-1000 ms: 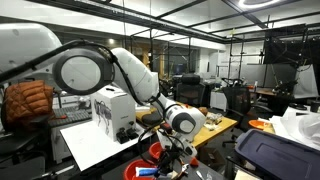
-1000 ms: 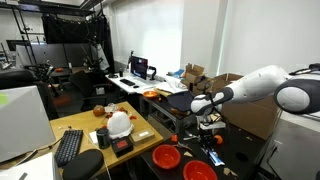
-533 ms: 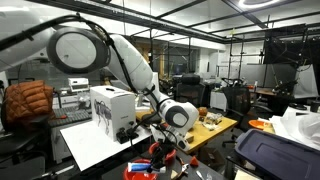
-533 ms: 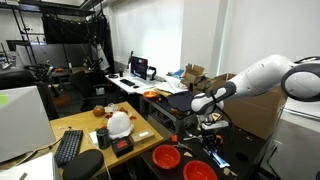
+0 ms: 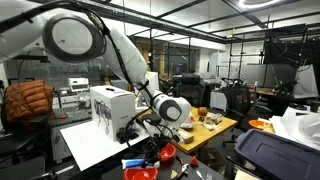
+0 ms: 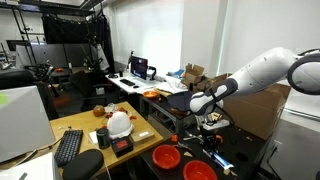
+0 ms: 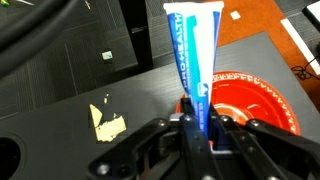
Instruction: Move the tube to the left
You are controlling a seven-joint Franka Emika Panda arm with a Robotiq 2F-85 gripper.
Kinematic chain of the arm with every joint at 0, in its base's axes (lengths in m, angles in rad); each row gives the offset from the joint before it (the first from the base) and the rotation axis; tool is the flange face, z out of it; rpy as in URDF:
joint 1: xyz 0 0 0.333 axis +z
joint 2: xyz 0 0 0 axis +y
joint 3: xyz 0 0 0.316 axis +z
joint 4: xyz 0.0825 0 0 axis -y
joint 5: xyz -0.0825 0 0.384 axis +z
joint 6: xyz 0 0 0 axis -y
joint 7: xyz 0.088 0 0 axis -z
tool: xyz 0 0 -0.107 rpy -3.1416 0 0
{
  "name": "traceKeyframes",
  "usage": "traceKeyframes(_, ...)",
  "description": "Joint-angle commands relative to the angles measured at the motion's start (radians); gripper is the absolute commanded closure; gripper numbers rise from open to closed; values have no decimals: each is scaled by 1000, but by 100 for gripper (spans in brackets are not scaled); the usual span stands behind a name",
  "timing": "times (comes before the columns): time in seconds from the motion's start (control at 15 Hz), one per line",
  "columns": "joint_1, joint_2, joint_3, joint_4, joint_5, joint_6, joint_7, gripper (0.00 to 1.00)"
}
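Observation:
In the wrist view, the tube (image 7: 193, 50) is slim and blue and white, and it points away from me. My gripper (image 7: 200, 125) is shut on its near end. The tube hangs over a black tabletop (image 7: 70, 120), with a red bowl (image 7: 262, 100) just to its right. In an exterior view my gripper (image 5: 158, 150) holds the tube (image 5: 134, 162) low over the table, beside a red bowl (image 5: 167, 152). In the other exterior view my gripper (image 6: 207, 136) is above two red bowls (image 6: 167, 157) (image 6: 200, 171); the tube is small but visible there.
A yellow paper scrap (image 7: 108, 120) lies on the black top, left of the tube. A white box (image 5: 113, 108) stands on a white table behind the arm. A wooden desk holds a keyboard (image 6: 69, 146), a white helmet (image 6: 119, 124) and small items.
The arm has swung, and the gripper with the tube has risen slightly and shifted left in an exterior view. The grip has not changed.

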Motion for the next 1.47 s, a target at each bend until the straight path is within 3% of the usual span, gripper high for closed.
traceKeyframes(0.0,32,-40,3,-46,-31,1,-48,96)
traceKeyframes(1.4,144,29,51,33,-131,-66,-137,96)
